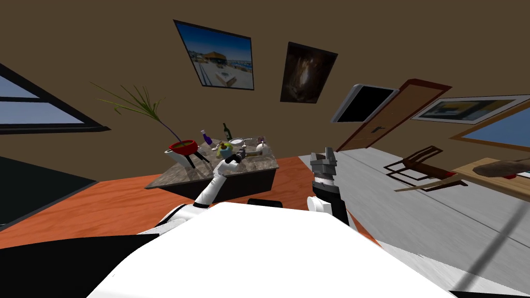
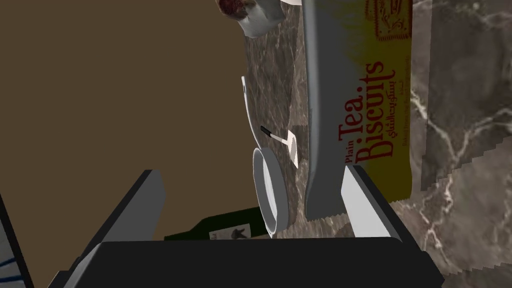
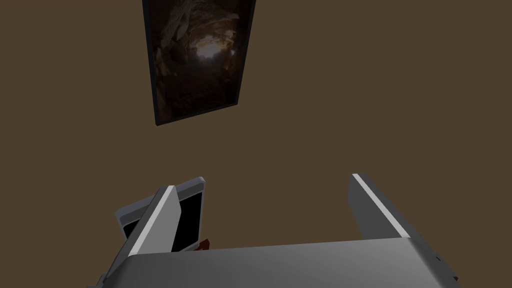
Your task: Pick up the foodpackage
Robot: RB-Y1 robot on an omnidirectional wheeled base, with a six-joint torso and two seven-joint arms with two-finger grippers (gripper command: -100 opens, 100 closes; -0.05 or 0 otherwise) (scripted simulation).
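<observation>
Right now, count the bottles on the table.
2: a purple bottle beside the red pot, and a dark green bottle to its right. Clutter may hide more.

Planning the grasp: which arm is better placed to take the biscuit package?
Left. The left end effector, open, is right at the yellow Tea Biscuits package on the marble table, one finger over the pack's end. The right end effector, also open, hangs well short of the table.
</observation>
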